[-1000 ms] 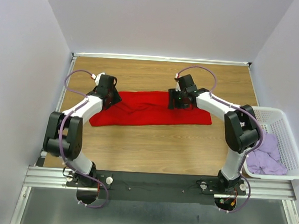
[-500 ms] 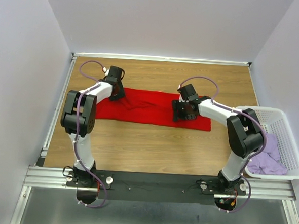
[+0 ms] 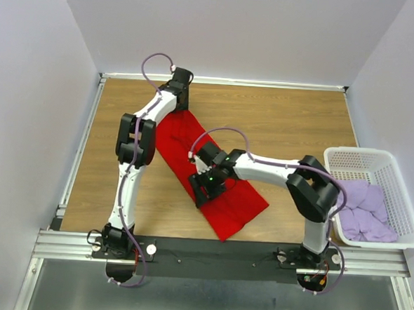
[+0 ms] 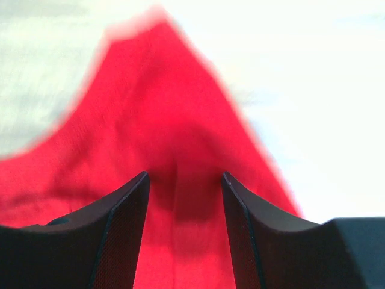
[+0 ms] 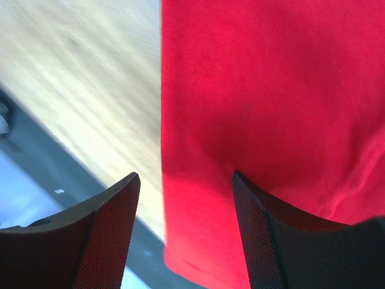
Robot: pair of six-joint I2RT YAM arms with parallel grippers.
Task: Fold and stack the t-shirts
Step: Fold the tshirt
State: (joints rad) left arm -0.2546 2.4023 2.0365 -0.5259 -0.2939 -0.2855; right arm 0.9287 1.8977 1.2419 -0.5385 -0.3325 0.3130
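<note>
1. My left gripper [image 4: 182,177] is stretched out to the far side of the table [image 3: 300,118]. Its fingers stand apart over the far end of the red t-shirt [image 3: 236,202].
2. The red t-shirt lies in a slanting strip, from far left towards the near edge.
3. My right gripper [image 5: 186,174] is over the shirt's near half, fingers wide apart, with red cloth showing in the gap.
4. Far right, the lilac t-shirts [image 3: 365,210] lie crumpled in the white basket [image 3: 364,165].

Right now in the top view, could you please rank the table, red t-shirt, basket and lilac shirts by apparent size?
1. the table
2. the red t-shirt and the basket, too alike to rank
3. the lilac shirts
</note>
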